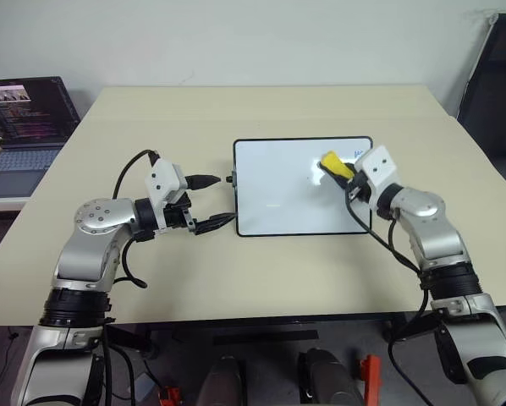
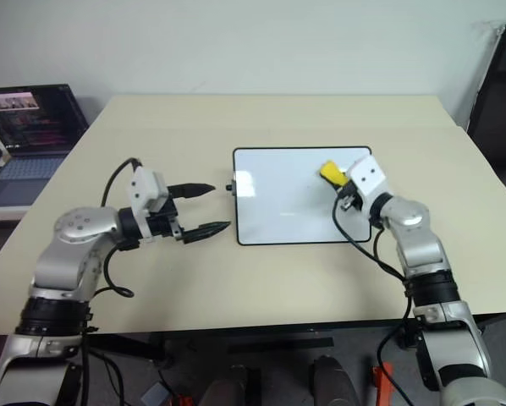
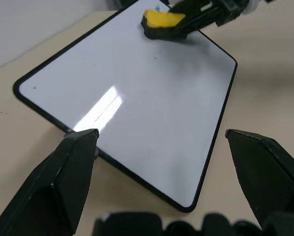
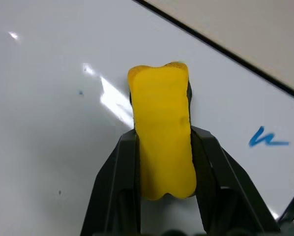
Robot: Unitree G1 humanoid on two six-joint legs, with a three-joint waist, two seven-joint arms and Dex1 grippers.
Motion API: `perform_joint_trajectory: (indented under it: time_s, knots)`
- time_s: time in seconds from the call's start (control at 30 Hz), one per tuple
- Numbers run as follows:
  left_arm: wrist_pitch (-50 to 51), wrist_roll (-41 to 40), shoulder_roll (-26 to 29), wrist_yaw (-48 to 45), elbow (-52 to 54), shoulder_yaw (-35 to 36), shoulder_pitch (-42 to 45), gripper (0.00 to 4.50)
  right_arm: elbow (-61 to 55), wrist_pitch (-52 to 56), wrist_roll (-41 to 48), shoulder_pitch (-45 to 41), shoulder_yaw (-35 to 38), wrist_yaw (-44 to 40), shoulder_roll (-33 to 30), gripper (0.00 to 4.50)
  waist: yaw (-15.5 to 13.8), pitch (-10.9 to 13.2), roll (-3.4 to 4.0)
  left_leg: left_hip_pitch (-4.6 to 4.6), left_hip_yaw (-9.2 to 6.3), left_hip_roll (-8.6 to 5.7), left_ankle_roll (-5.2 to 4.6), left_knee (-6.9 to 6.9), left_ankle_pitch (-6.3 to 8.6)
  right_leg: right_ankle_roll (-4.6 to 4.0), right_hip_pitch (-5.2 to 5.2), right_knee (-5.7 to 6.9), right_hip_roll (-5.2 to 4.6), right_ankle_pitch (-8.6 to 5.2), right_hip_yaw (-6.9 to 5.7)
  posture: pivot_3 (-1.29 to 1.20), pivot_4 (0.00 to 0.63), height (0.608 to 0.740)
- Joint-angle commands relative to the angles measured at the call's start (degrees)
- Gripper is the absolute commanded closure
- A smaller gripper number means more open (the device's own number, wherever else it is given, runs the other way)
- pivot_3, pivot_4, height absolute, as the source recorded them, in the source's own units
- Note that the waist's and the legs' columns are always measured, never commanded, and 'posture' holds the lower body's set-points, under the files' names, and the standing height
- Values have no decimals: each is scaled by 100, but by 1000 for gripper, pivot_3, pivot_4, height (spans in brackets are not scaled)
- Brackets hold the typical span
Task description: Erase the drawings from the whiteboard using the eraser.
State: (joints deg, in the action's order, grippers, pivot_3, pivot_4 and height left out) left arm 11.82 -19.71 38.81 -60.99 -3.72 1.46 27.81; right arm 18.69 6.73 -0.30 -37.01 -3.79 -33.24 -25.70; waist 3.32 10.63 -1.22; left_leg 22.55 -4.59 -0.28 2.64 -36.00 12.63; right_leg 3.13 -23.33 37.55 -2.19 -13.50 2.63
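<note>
The whiteboard (image 1: pixel 278 182) lies flat on the table, its glossy white face ringed by a thin black frame. My right gripper (image 4: pixel 164 137) is shut on the yellow eraser (image 1: pixel 336 164), which rests on the board near its far right corner. One small blue drawing (image 4: pixel 267 139) remains on the board just beside the eraser, toward that corner. My left gripper (image 1: pixel 211 202) is open and hovers at the board's left edge, its black fingers (image 3: pixel 63 182) spread wide with nothing between them.
The beige table (image 1: pixel 236 279) carries the board. An open laptop (image 1: pixel 24 118) sits at the far left on a lower surface. A black chair (image 1: pixel 498 76) stands at the far right.
</note>
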Motion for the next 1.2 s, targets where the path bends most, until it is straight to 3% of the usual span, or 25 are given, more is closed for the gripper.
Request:
perform_joint_trajectory:
  time_s: [0.03, 0.37, 0.57, 0.7, 0.87, 1.07, 1.2]
  knots:
    - [-117, -9, 60, -64, 57, 76, 113, 0, 223, -64, -211, 113, -184, 64, 61, 3464, -1, 0, 0, -2, -1, 0, 0, -1, 0, 4, 2, 1, 0, -2, 0, 0, 150, 740]
    - [-78, 0, 50, -79, 118, 86, 95, 0, -412, 434, -283, 276, -936, -117, 881, 3468, 81, -1, -2, -46, 4, 9, -2, -6, -2, 15, 17, 34, 12, -19, 9, 0, 150, 740]
    - [-54, -6, 54, -65, 177, 102, 59, 0, -831, 699, -170, 350, -805, -354, 645, 3479, 13, -1, -2, -38, 2, 7, -1, -4, -2, 14, 16, 26, 11, -21, 8, 0, 150, 740]
    - [-4, -47, 90, -71, 264, 142, 79, 0, -1690, 1229, 370, 408, -332, -829, 126, 3479, -44, 1, -1, -14, -5, 7, -1, -3, -2, 13, 4, 20, 11, -23, -1, 0, 150, 740]
    - [13, -88, 107, -98, 382, 150, 295, 0, -3147, 2544, 1573, 716, 616, -1943, -1306, 3481, -106, 8, 1, 25, -15, 0, -1, -5, -1, 16, -19, 9, 1, -25, -14, 0, 150, 740]
    - [117, -133, 184, -143, 554, 154, 451, 0, -3131, 2714, 2006, 1196, 1605, -2540, -2638, 3482, -145, 8, 1, 27, -13, 4, -1, 3, 2, 21, -11, -27, 3, -27, -18, 0, 150, 740]
    - [95, -96, 270, -226, 395, 142, 485, 0, -2513, 2132, 1679, 1256, 1679, -2636, -3231, 3482, -111, 8, 1, 28, -1, 5, -2, 2, 3, 32, -9, -42, 2, -20, -10, 0, 150, 740]
